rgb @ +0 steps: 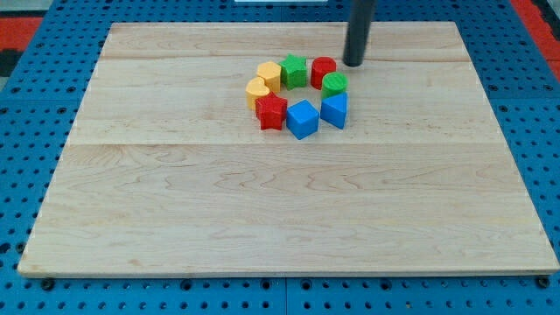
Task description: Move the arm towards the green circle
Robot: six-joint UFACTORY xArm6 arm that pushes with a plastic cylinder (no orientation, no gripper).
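The green circle point(333, 84) sits on the right side of a ring of blocks on the wooden board point(175, 201). My tip point(353, 64) stands just above and to the right of it in the view, a short gap away, also near the red circle point(323, 69). The ring also holds a green star point(294, 70), two yellow blocks point(269, 74) point(256, 90), a red star point(272, 112), a blue cube point(303, 119) and a blue triangular block point(334, 110).
The board lies on a blue pegboard table point(26, 140). Red patches show at the view's top corners point(17, 31).
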